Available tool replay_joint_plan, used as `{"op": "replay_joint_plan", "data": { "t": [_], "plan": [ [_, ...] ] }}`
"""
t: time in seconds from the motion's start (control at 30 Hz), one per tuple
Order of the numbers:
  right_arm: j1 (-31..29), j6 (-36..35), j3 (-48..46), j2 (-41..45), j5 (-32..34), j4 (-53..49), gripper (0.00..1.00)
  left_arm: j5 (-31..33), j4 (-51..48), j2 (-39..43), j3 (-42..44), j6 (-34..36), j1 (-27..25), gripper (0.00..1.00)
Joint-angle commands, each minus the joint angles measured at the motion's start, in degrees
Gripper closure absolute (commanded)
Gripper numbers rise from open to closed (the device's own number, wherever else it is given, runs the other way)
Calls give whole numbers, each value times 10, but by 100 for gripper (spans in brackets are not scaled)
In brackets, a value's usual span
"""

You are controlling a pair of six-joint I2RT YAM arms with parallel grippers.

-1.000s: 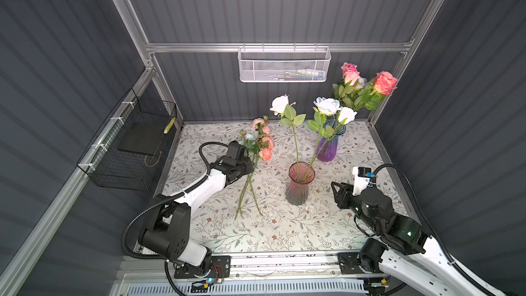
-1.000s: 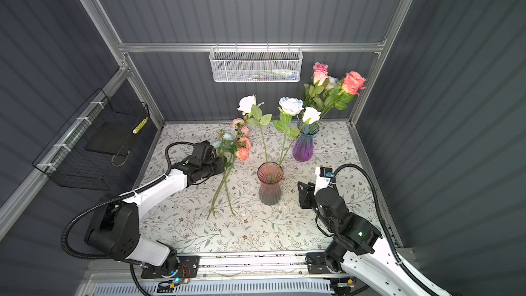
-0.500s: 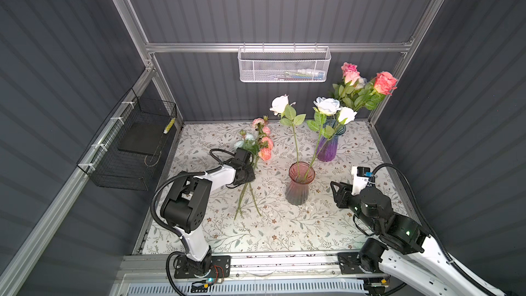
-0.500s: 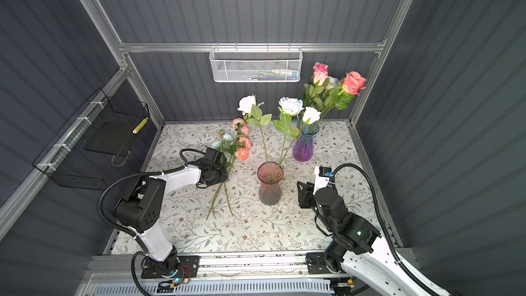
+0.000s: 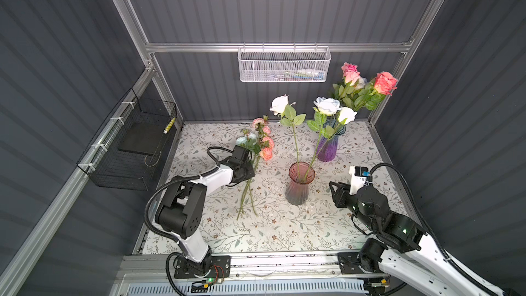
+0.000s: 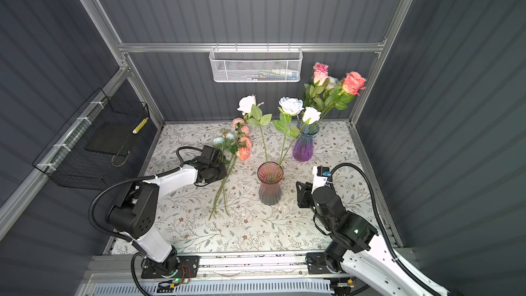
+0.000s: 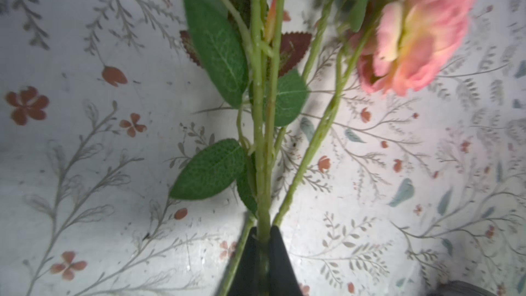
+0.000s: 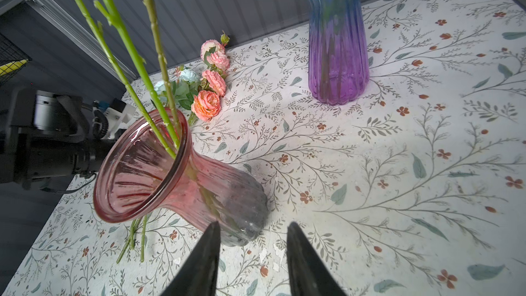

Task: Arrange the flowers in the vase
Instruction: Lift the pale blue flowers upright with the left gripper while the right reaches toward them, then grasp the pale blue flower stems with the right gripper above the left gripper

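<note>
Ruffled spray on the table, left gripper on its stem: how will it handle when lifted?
Probably light: thin stem, small blooms. Blooms branch off beyond the left gripper, so the head may droop or swing. A neighbouring stem runs beside it outside the grip and could drag along.

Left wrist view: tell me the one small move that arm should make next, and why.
Probably a short lift straight up. The left jaws are shut on the thick green stem, which lies on the table among the other ruffled flowers; raising it first should free it from the neighbouring stems before any carry toward the pink vase.
</note>
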State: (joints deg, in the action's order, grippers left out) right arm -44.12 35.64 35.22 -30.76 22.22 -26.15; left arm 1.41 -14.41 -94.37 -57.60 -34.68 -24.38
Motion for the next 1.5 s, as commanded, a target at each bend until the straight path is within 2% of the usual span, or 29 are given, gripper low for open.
{"op": "replay_joint_plan", "data": {
  "t": [0.0,0.13,0.27,0.4,0.57,0.67,0.8,0.97,1.27,1.47],
  "plan": [
    [3,0,1,0,-4,10,59,-5,-17,69,-3,6,4,100],
    [3,-7,26,-4,-6,-6,59,-14,1,162,29,26,4,100],
    [3,-25,60,-6,-14,-22,59,-37,88,283,109,55,3,100],
    [-4,-33,101,-1,-21,-24,65,-132,197,398,178,92,-1,100],
    [-35,-51,153,-35,-34,1,62,-77,197,512,174,166,-67,100],
    [-68,-79,209,-85,-49,11,56,-90,178,514,130,184,-92,100],
    [-138,-127,296,-155,-30,32,51,-152,178,487,74,175,-101,100],
    [-204,-166,383,-245,-33,69,47,-190,218,461,58,145,-112,100],
    [-216,-146,463,-364,-65,117,49,-169,244,458,74,153,-176,100],
    [-213,-152,481,-407,-67,142,50,-168,249,459,76,152,-192,100]
  ]
}}
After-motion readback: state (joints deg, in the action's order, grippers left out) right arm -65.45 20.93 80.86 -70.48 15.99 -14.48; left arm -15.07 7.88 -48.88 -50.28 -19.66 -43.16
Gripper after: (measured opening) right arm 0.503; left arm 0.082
